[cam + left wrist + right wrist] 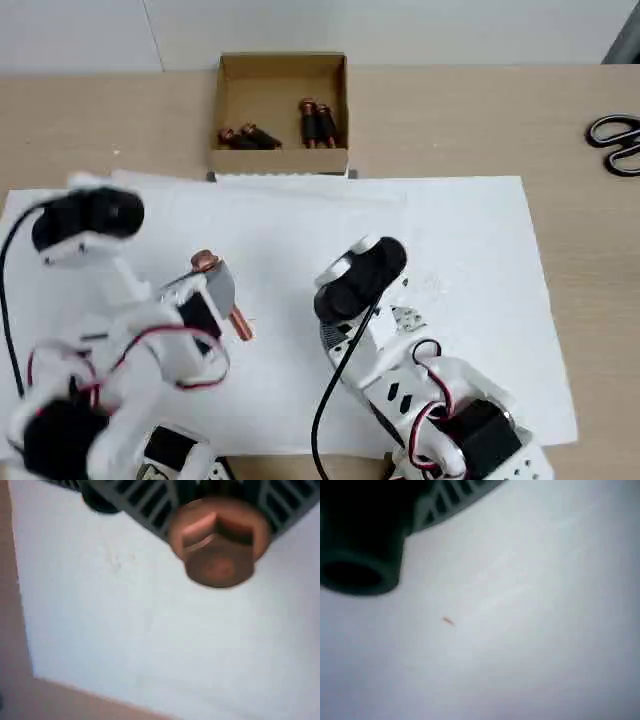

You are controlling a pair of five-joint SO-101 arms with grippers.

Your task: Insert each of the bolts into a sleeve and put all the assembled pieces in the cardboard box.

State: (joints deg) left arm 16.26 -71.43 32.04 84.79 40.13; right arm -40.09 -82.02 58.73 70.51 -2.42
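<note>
High view: left jaws clench a copper hex-head bolt (206, 262) over the white paper (450, 230), near left; right jaws grasp a black tubular sleeve (362, 565). Insertion is in hand; next, bolt tip must meet sleeve bore.

A wooden table (450, 120) bears a white paper sheet (470, 260), a cardboard box (280, 160) and scissors (615, 143).

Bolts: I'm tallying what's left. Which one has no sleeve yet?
The bolt in the left gripper; the ones in the cardboard box wear black sleeves.
</note>
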